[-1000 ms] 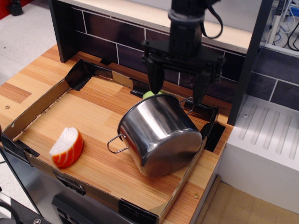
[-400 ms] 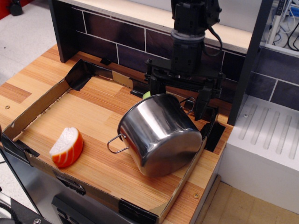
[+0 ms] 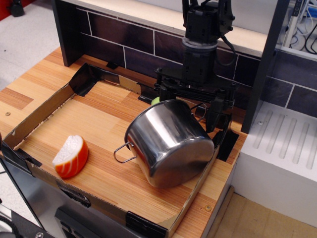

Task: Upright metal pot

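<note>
The metal pot (image 3: 168, 141) lies tipped over in the right part of the cardboard tray, with its flat bottom facing the front right and its mouth turned toward the back. One wire loop handle (image 3: 123, 152) sticks out at the left; the other shows at the far rim by the gripper. My gripper (image 3: 188, 105) hangs straight down just behind the pot's far rim. Its jaws are open and spread wide on either side of the rim. The left fingertip is hidden behind the pot. The right finger (image 3: 214, 110) stands beside the far handle.
An orange-white food piece (image 3: 71, 156) lies at the tray's front left. A small green thing (image 3: 155, 100) peeks out behind the pot. The low cardboard tray wall (image 3: 44, 110) rings the wooden board. A dark tiled back wall (image 3: 119, 37) stands behind, and a white sink drainer (image 3: 282, 148) is at the right.
The gripper has come down, from above the pot to the level of its far rim, jaws still open. The pot and the food piece have not moved.
</note>
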